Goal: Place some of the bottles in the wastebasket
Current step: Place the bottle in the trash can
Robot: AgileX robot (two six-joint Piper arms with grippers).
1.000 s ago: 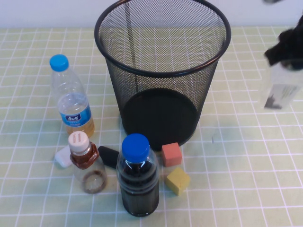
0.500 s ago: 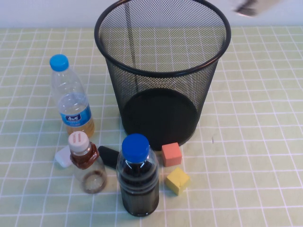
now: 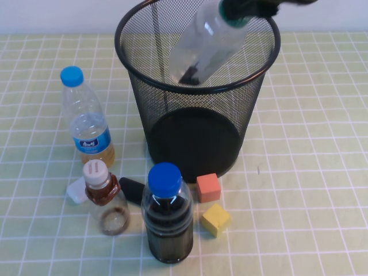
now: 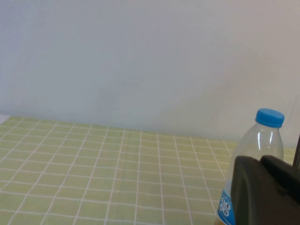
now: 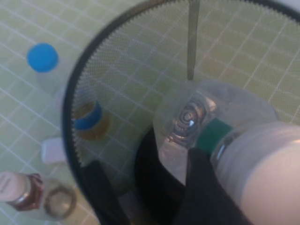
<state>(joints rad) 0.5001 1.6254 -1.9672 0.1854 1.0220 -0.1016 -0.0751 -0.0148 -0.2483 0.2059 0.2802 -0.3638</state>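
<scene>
I have the taller clear bottle [image 3: 204,45] pinched near its top in my right gripper [image 3: 248,8], which sits at the top edge of the high view, right of centre. The bottle hangs tilted, base down and toward the left, over the open mouth of the wastebasket [image 3: 123,54], the big black mesh bin filling the upper middle of the frame. In my right wrist view the bottle [image 5: 220,122] and its green band lie directly above the bin's dark floor, inside the ring of the rim [image 5: 70,101]. So I judge this to be the drop step for the first bottle: it is lined up and only needs letting go. The next move calls for spreading my fingers while the base points well inside the rim, so it does not clip the near edge and tumble out. The small squat bottle [image 3: 105,195] with the cream cap stands at lower left, beside the dark blue-capped bottle [image 3: 167,215] and below the slim blue-capped bottle [image 3: 85,118]. My left gripper [image 4: 267,192] shows only as a dark shape at the lower right of its own view, holding nothing that I can see; whether it is spread I cannot tell.
</scene>
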